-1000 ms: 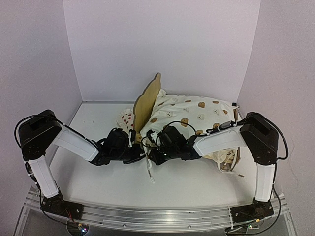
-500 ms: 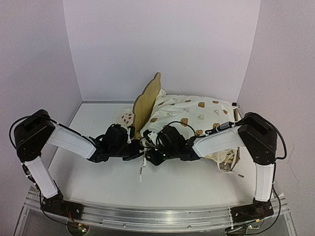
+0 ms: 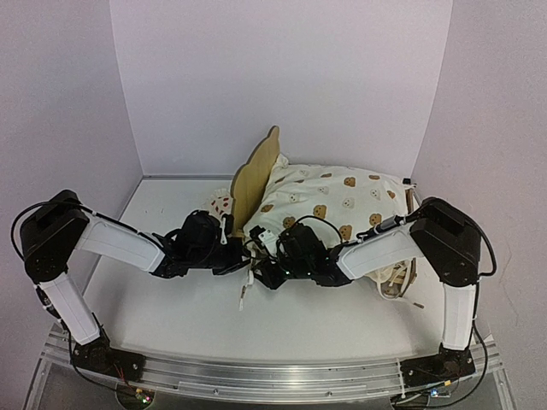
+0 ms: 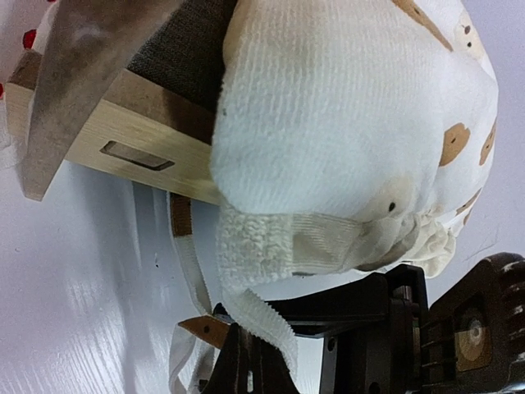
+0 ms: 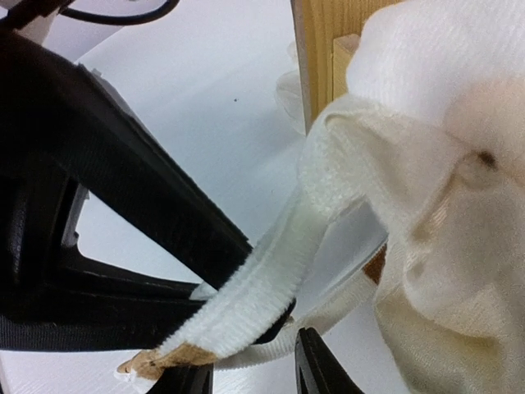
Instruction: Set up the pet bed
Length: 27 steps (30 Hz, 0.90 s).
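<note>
The pet bed (image 3: 256,169) stands at the back centre, a plywood frame with a bear-ear headboard. Its side rail (image 4: 123,139) and grey felt base (image 4: 176,57) show in the left wrist view. The cream bear-print cushion (image 3: 333,198) lies bulging on it. My left gripper (image 3: 242,259) is at the cushion's near left corner, shut on a white cushion tie (image 4: 254,316); its fingers (image 4: 246,373) sit close together. My right gripper (image 3: 262,272) is right beside it, jaws apart (image 5: 250,377), with a fuzzy tie (image 5: 254,287) and a thinner brown-tipped tie lying across them.
The strawberry pillow (image 3: 220,205) lies on the table behind the headboard, left of the bed. A loose tie end (image 3: 243,297) hangs onto the white table below the grippers. White walls enclose the back and sides. More ties bunch at the bed's right end (image 3: 395,278).
The left gripper has risen slightly at the cushion's front corner. The dangling tie end has swung left.
</note>
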Each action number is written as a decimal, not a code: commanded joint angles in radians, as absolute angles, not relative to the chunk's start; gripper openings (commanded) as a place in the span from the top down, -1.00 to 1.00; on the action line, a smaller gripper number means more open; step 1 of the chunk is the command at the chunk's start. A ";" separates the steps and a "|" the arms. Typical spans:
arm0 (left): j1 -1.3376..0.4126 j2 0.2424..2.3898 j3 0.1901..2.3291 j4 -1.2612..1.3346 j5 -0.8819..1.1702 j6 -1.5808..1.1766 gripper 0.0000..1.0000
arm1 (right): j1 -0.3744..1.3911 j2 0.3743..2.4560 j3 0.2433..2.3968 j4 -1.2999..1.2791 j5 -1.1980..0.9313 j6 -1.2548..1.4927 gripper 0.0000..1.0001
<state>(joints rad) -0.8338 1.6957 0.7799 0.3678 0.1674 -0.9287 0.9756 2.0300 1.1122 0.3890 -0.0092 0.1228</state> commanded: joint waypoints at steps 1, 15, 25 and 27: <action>-0.823 1.642 0.822 0.368 0.190 -0.950 1.00 | 0.976 2.019 1.089 0.527 0.015 0.109 0.23; -0.819 1.637 0.828 0.359 0.210 -0.959 1.00 | 0.977 2.049 1.087 0.637 0.069 0.115 0.09; -0.817 1.625 0.821 0.357 0.213 -0.962 1.00 | 0.978 2.075 1.102 0.644 0.073 0.124 0.63; -0.817 1.622 0.819 0.356 0.211 -0.962 1.00 | 0.978 2.077 1.104 0.645 0.076 0.126 0.76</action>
